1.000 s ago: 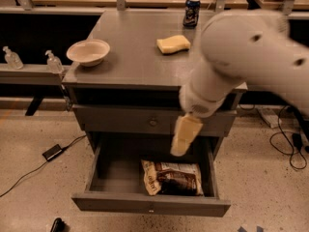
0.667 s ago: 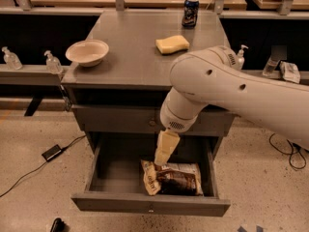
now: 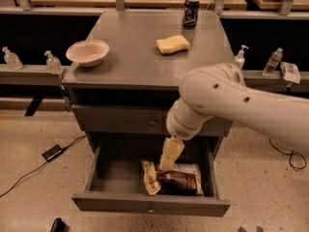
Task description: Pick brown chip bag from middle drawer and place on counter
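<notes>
The brown chip bag (image 3: 176, 180) lies flat inside the open middle drawer (image 3: 149, 204), right of centre, with its cream end to the left. My gripper (image 3: 170, 154) hangs from the large white arm (image 3: 231, 100) just above the bag's left part, inside the drawer opening. It holds nothing that I can see. The grey counter (image 3: 135, 57) is the cabinet's top, above the drawer.
On the counter stand a white bowl (image 3: 87, 51), a yellow sponge (image 3: 173, 44) and a dark can (image 3: 190, 12). A closed drawer front with a ring pull (image 3: 152, 122) sits above the open drawer. Bottles (image 3: 52, 62) line the side shelves. A cable and adapter (image 3: 50, 152) lie on the floor.
The arm has swung left and down. The gripper has dropped from beside the upper drawer front to just above the chip bag in the drawer.
</notes>
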Controlling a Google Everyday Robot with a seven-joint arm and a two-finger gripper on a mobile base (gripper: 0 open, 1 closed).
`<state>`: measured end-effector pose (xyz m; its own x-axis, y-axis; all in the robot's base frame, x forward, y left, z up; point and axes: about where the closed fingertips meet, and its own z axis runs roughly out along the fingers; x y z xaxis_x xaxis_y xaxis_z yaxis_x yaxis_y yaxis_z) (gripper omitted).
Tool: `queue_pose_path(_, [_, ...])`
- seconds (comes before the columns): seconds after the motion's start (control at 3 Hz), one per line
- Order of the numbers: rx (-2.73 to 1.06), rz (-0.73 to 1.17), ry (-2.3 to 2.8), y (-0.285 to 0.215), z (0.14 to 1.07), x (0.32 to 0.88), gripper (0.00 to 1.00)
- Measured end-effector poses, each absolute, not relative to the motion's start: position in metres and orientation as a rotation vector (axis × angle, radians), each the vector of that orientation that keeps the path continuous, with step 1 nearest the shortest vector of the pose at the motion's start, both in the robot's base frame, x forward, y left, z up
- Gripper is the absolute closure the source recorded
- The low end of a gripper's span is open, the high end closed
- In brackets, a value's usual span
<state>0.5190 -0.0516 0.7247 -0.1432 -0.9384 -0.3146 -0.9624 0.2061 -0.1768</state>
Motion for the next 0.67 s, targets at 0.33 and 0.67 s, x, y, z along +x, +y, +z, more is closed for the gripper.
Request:
queue_pose_path(0.33, [-1.768,0.192,2.043,-0.089,0.61,0.534,0.0])
queue_pose_path(0.67, [-1.761,0.238,2.035,-0.101,0.557,0.553,0.0])
